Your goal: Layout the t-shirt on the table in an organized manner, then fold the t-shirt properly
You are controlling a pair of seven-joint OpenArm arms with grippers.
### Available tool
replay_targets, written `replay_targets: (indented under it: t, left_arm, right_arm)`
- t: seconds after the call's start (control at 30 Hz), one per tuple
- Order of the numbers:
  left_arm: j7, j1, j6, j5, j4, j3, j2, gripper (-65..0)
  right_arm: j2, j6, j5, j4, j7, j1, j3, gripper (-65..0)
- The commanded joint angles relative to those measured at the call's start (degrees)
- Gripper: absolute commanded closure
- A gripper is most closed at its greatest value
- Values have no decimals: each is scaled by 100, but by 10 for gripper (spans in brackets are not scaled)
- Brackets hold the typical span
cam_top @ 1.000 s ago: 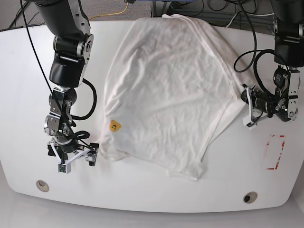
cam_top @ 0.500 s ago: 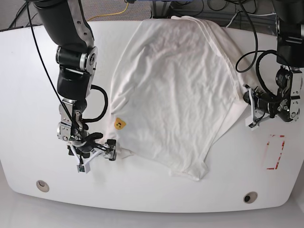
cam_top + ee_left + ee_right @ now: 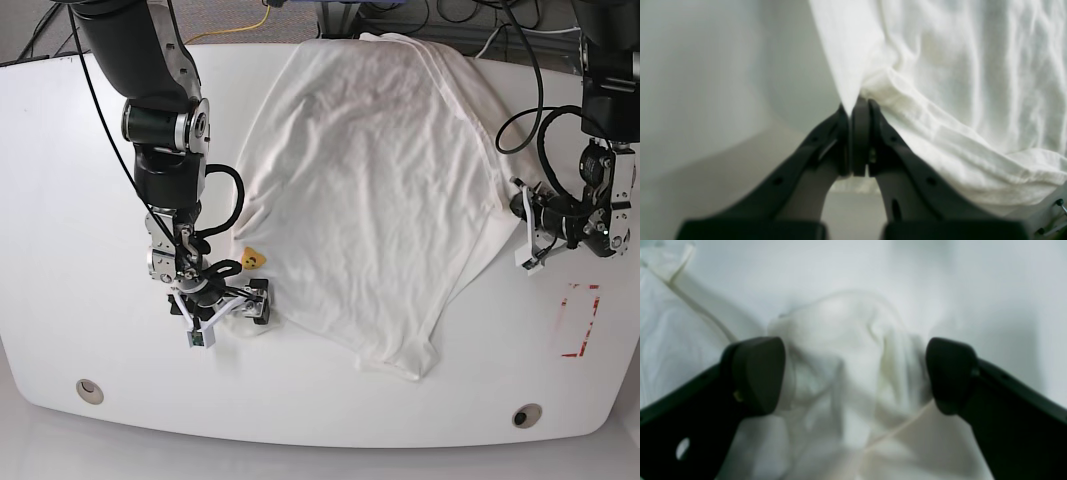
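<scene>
The right gripper point(image 3: 232, 313) has travelled toward the t-shirt point(image 3: 375, 190) since a second ago, when it hung out over bare table beside the shirt's lower corner; now its spread fingers point(image 3: 755, 373) straddle a bunched fold of white cloth at that corner, jaws wide apart and not closed on the fabric. The corner itself has shifted with it, and the small yellow patch point(image 3: 252, 257) of print showing at the hem sits a little higher and further in than before. On the other side, the left gripper point(image 3: 527, 240) has barely moved: its jaws are pressed together, pinching the shirt's edge, and in the left wrist view the cloth rises straight out from between the dark fingertips point(image 3: 860, 113). The t-shirt lies spread across the middle of the white table point(image 3: 60, 180), wrinkled, its far end reaching the table's back edge and its near end tapering to a point toward the front. No lettering on the print can be read; only that yellow patch with a dark mark shows. A red tape rectangle point(image 3: 578, 320) marks the table near the left gripper, and two round grommet holes point(image 3: 89, 389) sit near the front edge.
</scene>
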Motion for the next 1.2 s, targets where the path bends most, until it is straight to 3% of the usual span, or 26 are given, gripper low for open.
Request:
replay_targets:
  t: [0.0,0.07,0.17,0.37,0.5,0.63,0.93,1.17]
  left_arm:
    - [-43,-141,-6,-67,89,-57,-129,0]
    - [-43,-141,-6,-67,89,-57,-129,0]
    - [-43,-141,-6,-67,89,-57,-138,0]
    - [-51,-132,-6,-67,89,-57,-287,0]
    - [-69,-141,-6,-59,80,-57,-305,0]
    - [-78,-158,-6,-50,71,-57,-410,0]
    - [-78,-660,-6,-32,71,-57,-428,0]
    - [-34,-1504,-6,-50,124,-57,-419,0]
  right_arm:
    - [-3,51,61,-82,166,220,-72,-650]
    - [-20,51,61,-126,262,220,-72,-617]
    - [-29,51,61,-126,341,211,-72,-491]
    - [-38,51,61,-117,341,211,-72,-165]
    - [-29,51,61,-46,341,290,-72,-2]
    - [-11,51,35,384,218,316,-63,-8]
    - [129,42,70,1809,-793,308,-54,0]
    - [121,42,35,3039,-1478,316,-54,0]
